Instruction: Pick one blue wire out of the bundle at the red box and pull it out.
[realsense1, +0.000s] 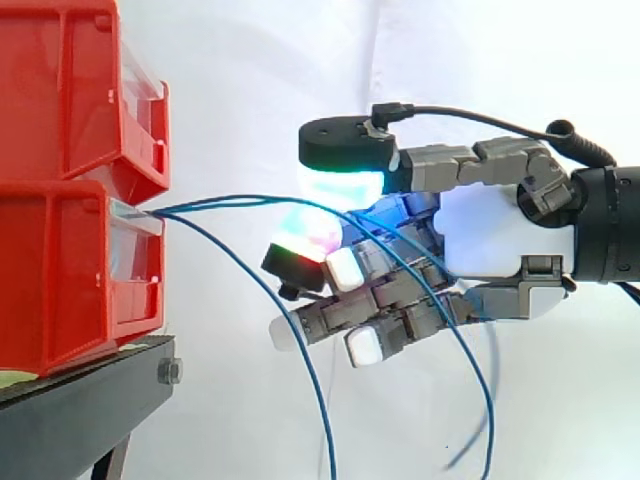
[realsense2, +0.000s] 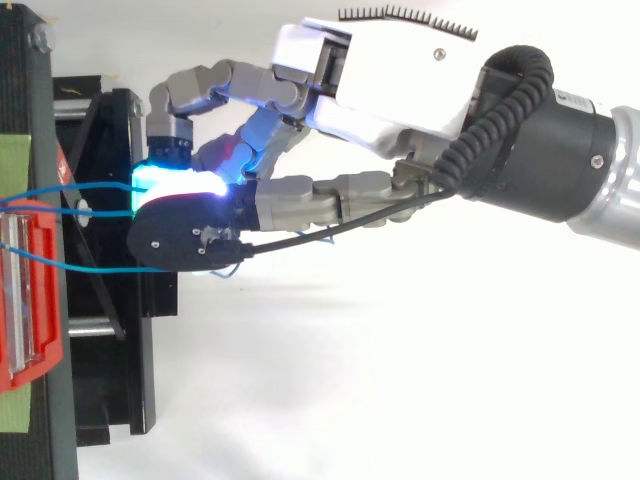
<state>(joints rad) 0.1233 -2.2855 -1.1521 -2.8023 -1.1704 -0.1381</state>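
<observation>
Two blue wires are pinched in the curled hand (realsense1: 500, 240) just off the lower red box's (realsense1: 60, 270) front edge, apparently for pulling out, with the other wire (realsense1: 300, 348) left hanging.

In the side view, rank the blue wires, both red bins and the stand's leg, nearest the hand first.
1. Blue wires: pinched in the hand.
2. Upper red bin and lower red bin, left: too close to call.
3. Stand's leg, bottom left.

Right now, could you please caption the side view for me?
Hand pinching blue wires that run out of the lower red bin.
</observation>
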